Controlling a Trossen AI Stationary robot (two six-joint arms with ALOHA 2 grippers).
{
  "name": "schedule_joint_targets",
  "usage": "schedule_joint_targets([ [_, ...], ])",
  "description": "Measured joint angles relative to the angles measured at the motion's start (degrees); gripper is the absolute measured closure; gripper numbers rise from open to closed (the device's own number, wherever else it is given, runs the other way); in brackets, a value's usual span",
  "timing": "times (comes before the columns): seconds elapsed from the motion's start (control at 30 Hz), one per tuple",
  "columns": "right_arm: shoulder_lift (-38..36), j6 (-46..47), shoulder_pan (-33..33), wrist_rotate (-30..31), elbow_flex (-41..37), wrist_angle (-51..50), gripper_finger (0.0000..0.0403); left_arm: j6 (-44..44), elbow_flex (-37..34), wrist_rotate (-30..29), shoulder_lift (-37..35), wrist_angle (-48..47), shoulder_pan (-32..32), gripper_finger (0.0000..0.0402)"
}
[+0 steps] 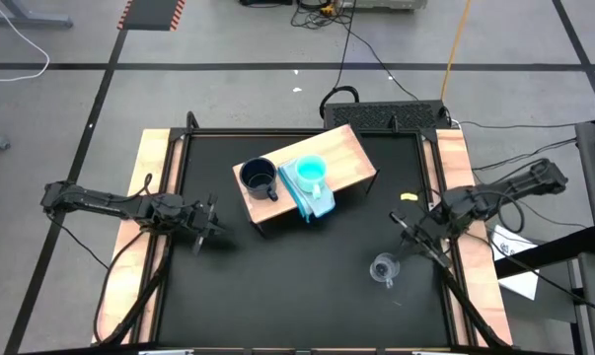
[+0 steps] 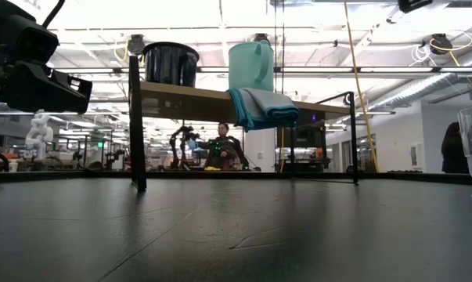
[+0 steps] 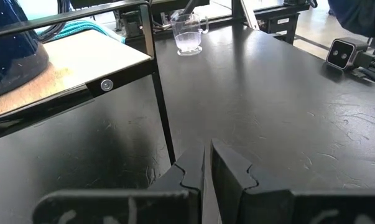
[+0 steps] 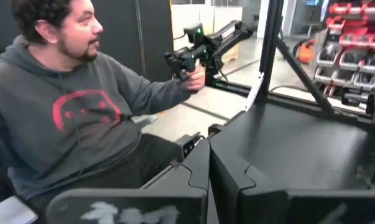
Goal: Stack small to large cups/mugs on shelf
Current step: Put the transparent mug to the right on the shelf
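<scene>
Dark left gripper idles nearly closed and empty left of shelf holding navy mug and turquoise cup; glass mug, probably rigid, slippery, breakable, best pinched at rim, sits by closed empty right gripper.

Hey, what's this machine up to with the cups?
Nothing is being held just now. A dark navy mug and a turquoise cup stand on the light wooden shelf, beside a pale blue folded cloth. A clear glass mug stands alone on the black table. The left gripper and right gripper are both shut and empty.
</scene>
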Motion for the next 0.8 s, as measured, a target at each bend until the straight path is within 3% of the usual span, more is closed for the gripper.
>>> schedule_joint_targets([
  [0.27,5.8,1.8,2.0,8.3,5.5,-8.8,0.0403,-0.4,0.0,0.0,0.0,0.0,0.0,0.0371],
  [0.8,9.4,15.1,1.8,13.5,6.8,-20.5,0.0403,-0.1,0.0,0.0,0.0,0.0,0.0,0.0371],
])
